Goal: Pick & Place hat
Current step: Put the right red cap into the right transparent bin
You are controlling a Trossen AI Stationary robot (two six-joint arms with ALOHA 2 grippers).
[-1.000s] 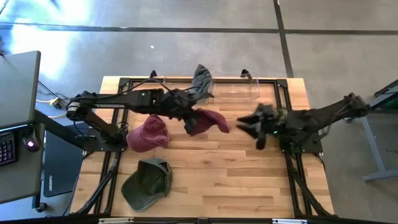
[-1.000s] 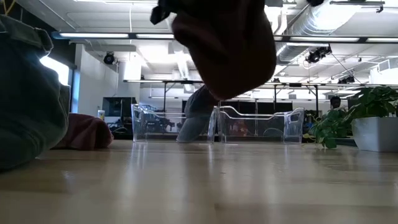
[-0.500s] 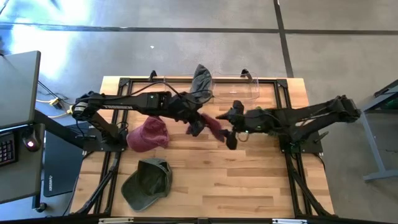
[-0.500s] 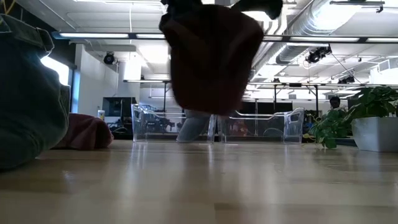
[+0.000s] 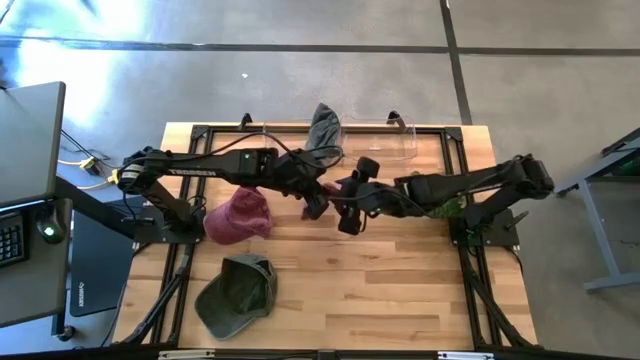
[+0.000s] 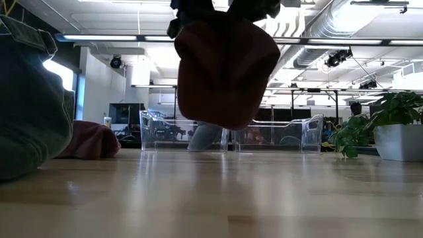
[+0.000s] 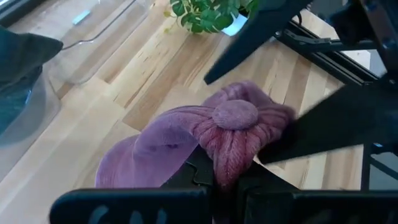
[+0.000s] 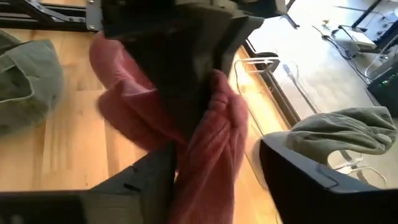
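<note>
While the left gripper (image 5: pixel 322 196) kept its fingers clamped on the maroon hat (image 7: pixel 211 134), holding it in the air above the middle of the table (image 5: pixel 400 290), the right gripper (image 5: pixel 350 203) swept in from the right side and arrived at the hat with its fingers spread wide, one on each side of the hanging cloth (not yet closed on it, as the right wrist view showed). That looked like a handover being set up. The clear bin (image 5: pixel 380 145) at the far edge, with a grey hat (image 5: pixel 322 128) draped on it, seemed the likely target.
</note>
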